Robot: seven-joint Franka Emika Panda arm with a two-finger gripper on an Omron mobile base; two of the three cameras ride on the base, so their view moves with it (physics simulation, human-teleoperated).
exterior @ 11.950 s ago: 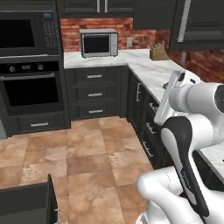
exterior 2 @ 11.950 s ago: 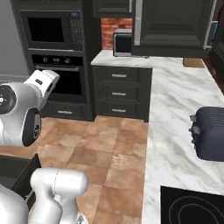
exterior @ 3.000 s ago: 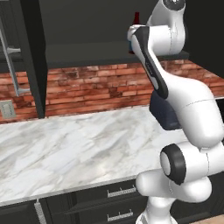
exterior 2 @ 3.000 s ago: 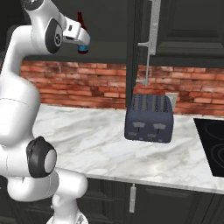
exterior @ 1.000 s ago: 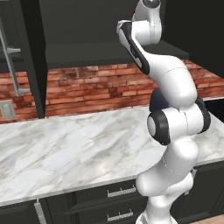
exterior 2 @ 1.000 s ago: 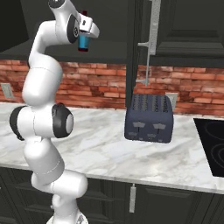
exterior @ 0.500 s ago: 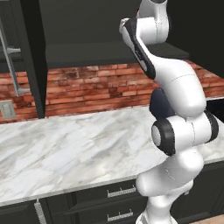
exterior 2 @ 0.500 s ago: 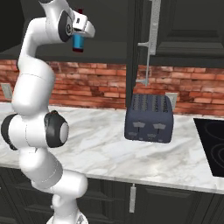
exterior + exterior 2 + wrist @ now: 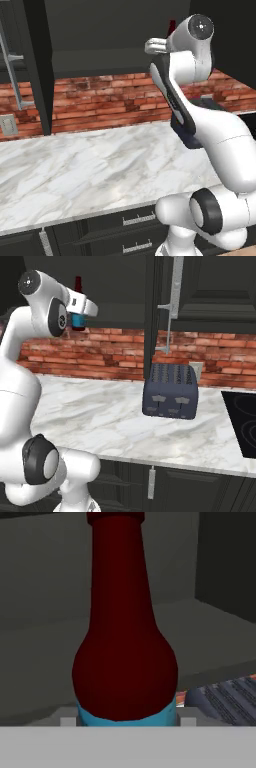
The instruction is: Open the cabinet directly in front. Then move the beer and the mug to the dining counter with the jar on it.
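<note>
Our gripper (image 9: 79, 317) squeezes the beer (image 9: 78, 303) by its blue label, upright so we can carry it from the open cabinet (image 9: 115, 286) to the dining counter

You are looking at a rendered home kitchen. A marble counter (image 9: 75, 170) runs along a red brick backsplash (image 9: 100, 100), with dark drawers (image 9: 130, 227) below its front edge. A toaster (image 9: 170, 391) stands near the counter's back edge, beside a cooktop (image 9: 242, 423). A dark cabinet (image 9: 210, 291) hangs above.
</note>
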